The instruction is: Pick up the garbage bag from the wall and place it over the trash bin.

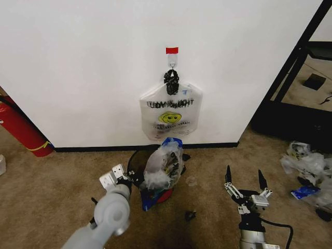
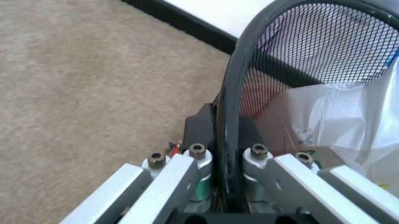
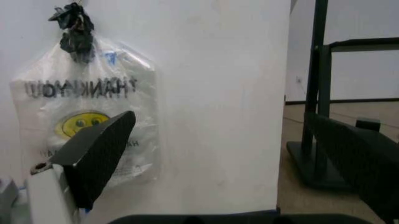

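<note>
**Left gripper on bin rim, bag still on the wall**

I am seeing the left gripper (image 1: 122, 181) clamped on the rim of the trash bin (image 1: 136, 165); the left wrist view is showing the black rim (image 2: 227, 140) pinched between its two fingers (image 2: 196, 161), so I am logging it as clenched on the bin, not on plastic. The bin is sitting on the carpet just in front of the wall (image 1: 78, 62), below the hook with red tape (image 1: 171, 50).

Plastic rubbish, clear with a blue patch, is bunched up and standing out of the bin mouth rather than spread over it; crumpled film is also lying against the mesh inside (image 2: 337, 121). The white "THANK YOU" bag (image 1: 170, 114) is hanging on the hook and is my target.

The right gripper (image 1: 244, 187) is hovering to the right of the bin, well apart from it, fingers spread and empty, pointing toward the wall.

Judgement: I have yet to take the bag from the wall, with the left arm steadying the bin. The next move is calling for letting go of the bin, then taking the bag from the hook.
</note>
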Robot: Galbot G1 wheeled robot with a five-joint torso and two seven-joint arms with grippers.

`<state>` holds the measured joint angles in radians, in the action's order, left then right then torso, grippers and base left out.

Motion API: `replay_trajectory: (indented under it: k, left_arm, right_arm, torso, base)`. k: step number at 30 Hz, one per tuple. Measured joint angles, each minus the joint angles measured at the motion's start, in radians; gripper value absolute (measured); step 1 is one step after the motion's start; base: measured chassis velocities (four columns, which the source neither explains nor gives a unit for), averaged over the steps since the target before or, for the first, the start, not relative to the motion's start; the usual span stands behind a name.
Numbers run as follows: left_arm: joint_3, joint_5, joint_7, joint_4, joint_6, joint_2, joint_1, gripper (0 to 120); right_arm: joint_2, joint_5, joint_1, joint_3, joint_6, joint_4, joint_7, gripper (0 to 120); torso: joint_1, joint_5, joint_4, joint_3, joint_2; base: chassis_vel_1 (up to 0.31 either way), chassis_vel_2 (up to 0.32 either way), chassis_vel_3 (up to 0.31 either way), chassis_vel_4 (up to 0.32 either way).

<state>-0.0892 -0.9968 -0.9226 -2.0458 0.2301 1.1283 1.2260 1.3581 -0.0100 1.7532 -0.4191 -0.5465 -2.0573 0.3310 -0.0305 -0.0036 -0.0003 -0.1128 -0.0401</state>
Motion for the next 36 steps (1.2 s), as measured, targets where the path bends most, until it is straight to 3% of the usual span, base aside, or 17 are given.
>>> replay_trajectory:
  k: [6,19,31,36]
  left_arm:
    - [0.01,0.027,-0.021,0.029,-0.016,0.055,-0.022,0]
    - [0.013,0.005,-0.026,0.049,-0.011,0.081,-0.023,0]
    - [-0.006,-0.007,-0.019,0.004,0.042,0.042,-0.011,41]
    - [-0.051,0.001,0.001,-0.064,0.058,0.012,0.021,61]
  right_arm:
    - [0.001,0.02,-0.005,0.01,0.006,0.004,0.014,100]
    - [0.001,0.023,-0.003,0.01,0.007,0.004,0.022,100]
    - [-0.001,0.024,-0.009,0.024,0.023,0.0,0.027,100]
    - [-0.011,0.019,-0.018,0.056,0.112,-0.028,0.058,100]
  torso:
    - [0.0,0.0002,-0.0006,0.0,0.0]
    - [0.0,0.0001,-0.0005,0.0,0.0]
    - [0.0,0.0,-0.0004,0.0,0.0]
    - [0.0,0.0,-0.0004,0.0,0.0]
  base:
    - [0.0,0.0,0.0,0.0]
    - [0.0,0.0,0.0,0.0]
    - [0.0,0.0,0.0,0.0]
    - [0.0,0.0,0.0,0.0]
